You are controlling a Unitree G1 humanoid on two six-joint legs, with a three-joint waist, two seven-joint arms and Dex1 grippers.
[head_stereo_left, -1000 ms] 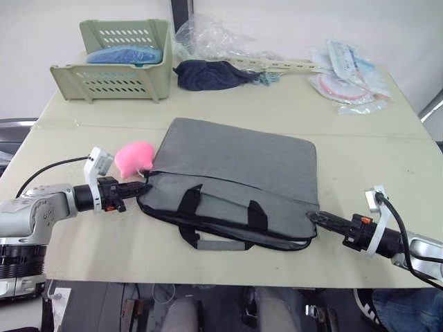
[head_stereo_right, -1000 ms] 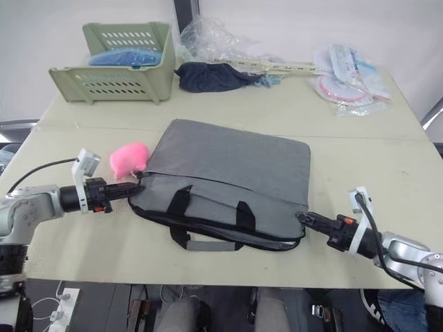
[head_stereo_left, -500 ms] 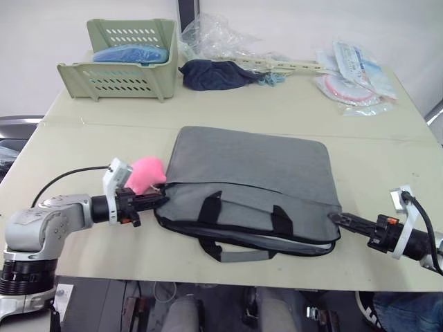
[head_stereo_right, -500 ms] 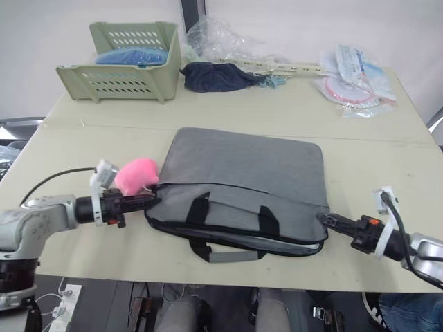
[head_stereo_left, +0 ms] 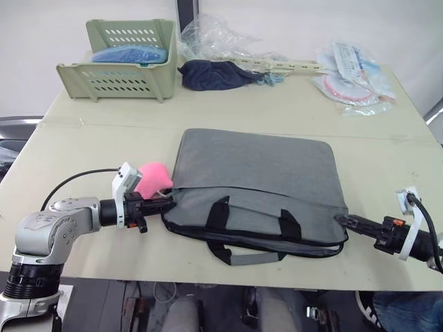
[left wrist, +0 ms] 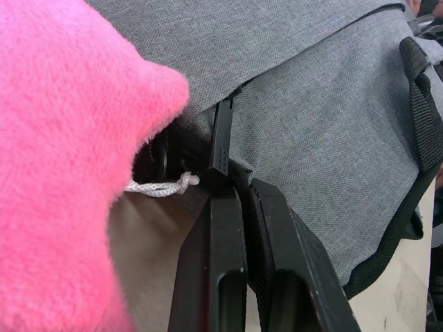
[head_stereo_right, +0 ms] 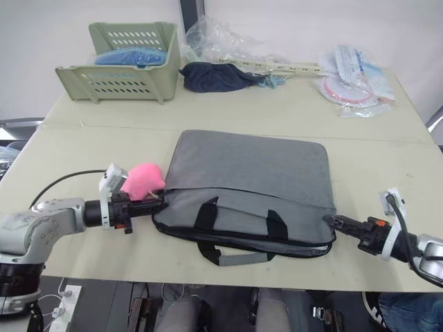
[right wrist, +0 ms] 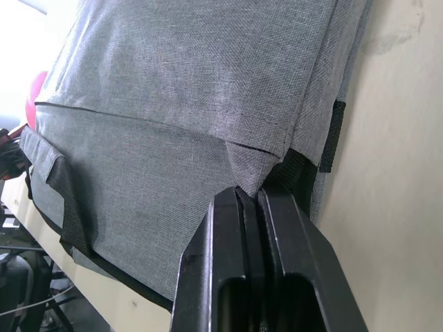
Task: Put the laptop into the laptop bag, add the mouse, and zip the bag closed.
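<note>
The grey bag (head_stereo_left: 256, 187) lies flat mid-surface. Your left pincer (head_stereo_left: 165, 205) is pinched on the zipper pull at its left corner; your right pincer (head_stereo_left: 344, 221) clamps the right corner's fabric. Soft cloth likely slides, so grip corners and pull.

Pink plush (head_stereo_left: 152, 178) against left hand (head_stereo_left: 164, 205)

1. Flat grey woven-fabric laptop bag (head_stereo_left: 256, 183): matt, coarse weave; black webbing handles.
2. Fluffy pink plush charm (head_stereo_left: 153, 179), just beside left gripper (head_stereo_left: 168, 205): fuzzy pile.
3. Gripper fingers: smooth black plastic, semi-gloss.
4. Beige table (head_stereo_left: 387, 166): smooth, matt.
</note>
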